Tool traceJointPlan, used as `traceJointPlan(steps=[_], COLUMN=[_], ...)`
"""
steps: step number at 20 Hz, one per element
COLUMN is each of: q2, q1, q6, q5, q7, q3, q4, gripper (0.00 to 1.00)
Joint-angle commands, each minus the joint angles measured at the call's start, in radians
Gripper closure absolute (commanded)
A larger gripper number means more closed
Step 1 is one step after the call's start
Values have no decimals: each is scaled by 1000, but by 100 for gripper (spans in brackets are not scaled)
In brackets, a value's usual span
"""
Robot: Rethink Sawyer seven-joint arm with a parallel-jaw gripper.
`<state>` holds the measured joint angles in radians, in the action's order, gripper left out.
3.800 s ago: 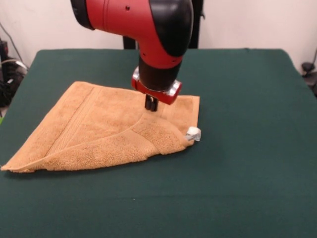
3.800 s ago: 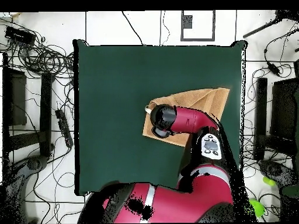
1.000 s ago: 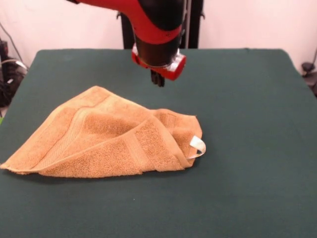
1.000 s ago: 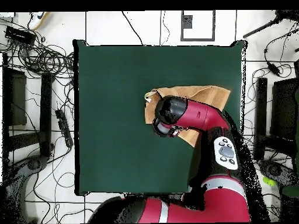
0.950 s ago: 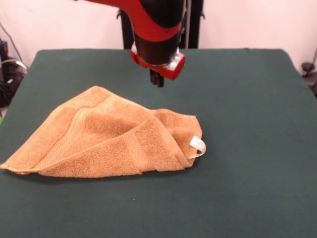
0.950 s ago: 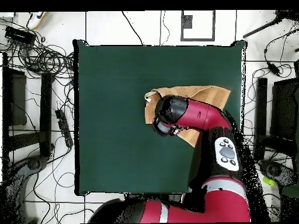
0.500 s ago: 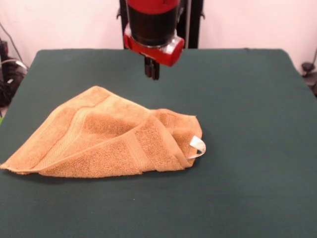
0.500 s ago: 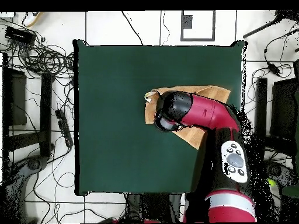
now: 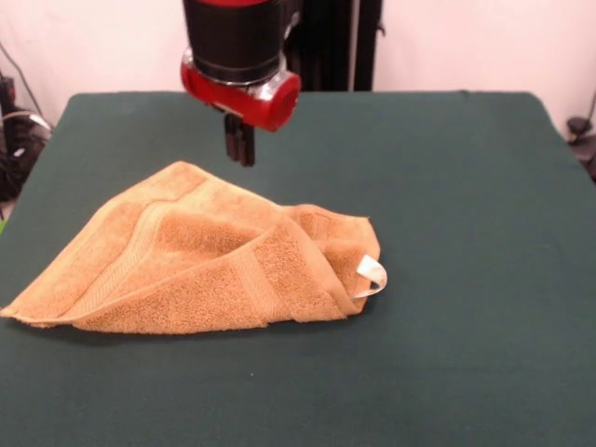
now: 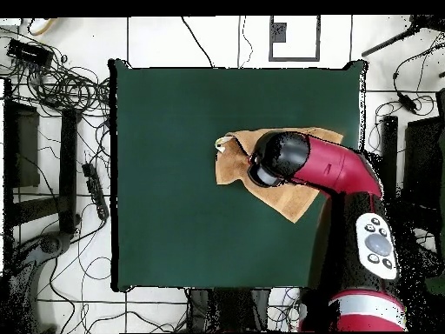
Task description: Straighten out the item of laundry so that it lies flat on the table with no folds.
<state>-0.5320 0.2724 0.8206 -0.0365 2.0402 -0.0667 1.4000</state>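
The golden-orange towel [image 9: 200, 261] lies on the dark green table [image 9: 456, 186], left of the middle. It is folded over on itself, with a raised hump and a doubled flap at its right end, where the white tag [image 9: 371, 276] sticks out. My gripper [image 9: 239, 156] hangs above the towel's far edge, clear of the cloth, with its dark fingers together and nothing in them. In the overhead view the arm's red head [image 10: 278, 158] covers the gripper and part of the towel [image 10: 233, 158].
Dark cables and equipment [image 10: 61, 87] lie on the floor round the table [image 10: 174, 113]. The robot's black pedestal [image 9: 335, 56] stands behind the far edge. The towel's left corner [image 9: 14, 315] reaches close to the table's left edge.
The gripper, down on the towel 3.8 s ago, has risen off it and moved left in the front view. The towel now lies humped instead of pressed flat.
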Motion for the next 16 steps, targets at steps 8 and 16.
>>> traceJointPlan(steps=[8,16], q2=[168,179], q1=[12,46], q6=[-146,-77], q5=[-38,-3], q7=[-60,-78], q3=[178,228], q4=[7,25], gripper=[100,100])
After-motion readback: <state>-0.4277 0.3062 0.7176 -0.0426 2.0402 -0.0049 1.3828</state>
